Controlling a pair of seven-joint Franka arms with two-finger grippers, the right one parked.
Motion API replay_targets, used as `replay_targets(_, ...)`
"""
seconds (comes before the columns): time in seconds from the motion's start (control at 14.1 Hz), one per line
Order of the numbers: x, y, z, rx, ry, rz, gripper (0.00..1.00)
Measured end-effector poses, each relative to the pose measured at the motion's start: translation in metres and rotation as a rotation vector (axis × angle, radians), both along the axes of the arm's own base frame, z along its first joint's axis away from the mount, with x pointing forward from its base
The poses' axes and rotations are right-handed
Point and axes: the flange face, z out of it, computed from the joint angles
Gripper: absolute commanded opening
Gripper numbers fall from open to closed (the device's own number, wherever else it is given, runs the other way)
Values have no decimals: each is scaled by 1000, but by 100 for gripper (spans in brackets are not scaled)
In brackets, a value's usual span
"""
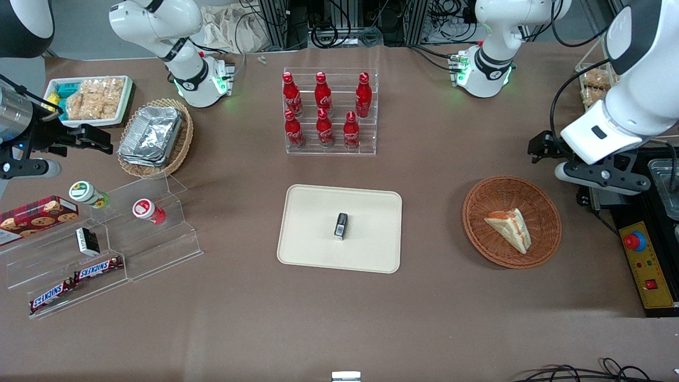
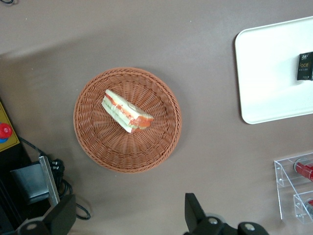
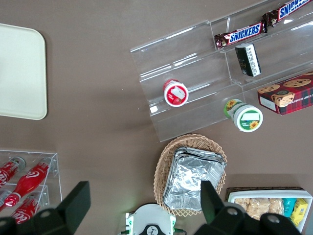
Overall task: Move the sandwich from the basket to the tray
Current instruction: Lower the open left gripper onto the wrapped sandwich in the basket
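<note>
1. One hand point(image 1: 546, 154) hangs above the surface point(image 1: 424, 318), farther from the front camera than the basket point(image 1: 546, 204) and toward the working arm's end; it touches nothing.
2. Its two fingers point(image 2: 195, 215) stand well apart in the wrist view, released, with nothing between them.
3. Under that wrist camera lies the basket point(image 2: 93, 142), round and reddish-brown, resting flat on the surface.
4. Inside the basket is the sandwich point(image 1: 510, 227), a pale wedge on its side with an orange-red and green edge showing point(image 2: 126, 111); it lies on the weave, a little off centre.
5. Beside the basket, toward the parked arm's end and apart from it, sits the tray point(image 1: 307, 249), cream and rectangular.
6. On the tray's middle is a small black packet point(image 1: 341, 226), also seen in the wrist view point(image 2: 305, 66).
7. Farther from the front camera than the tray stands a clear rack point(image 1: 371, 146) holding six red bottles point(image 1: 323, 124).
8. Toward the parked arm's end are a tan basket point(image 1: 183, 140) with foil containers point(image 1: 151, 133), clear steps point(image 1: 175, 244) with two Snickers bars point(image 1: 98, 269), and a cookie box point(image 1: 37, 213).
</note>
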Motion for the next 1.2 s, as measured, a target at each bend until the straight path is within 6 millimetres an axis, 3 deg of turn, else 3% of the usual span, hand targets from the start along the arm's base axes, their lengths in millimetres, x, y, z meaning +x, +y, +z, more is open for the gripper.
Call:
replay_targets(0.28,11,4,-19,-1,34,7,100)
replay_targets(0.49,23,11,-49,50,76,23,100)
replay_targets(0.71,34,16,-83,111,110,169,100)
replay_targets(0.92,41,21,-124,113,90,271,100)
replay_targets(1.2,35,37,-201,85,7,468,100)
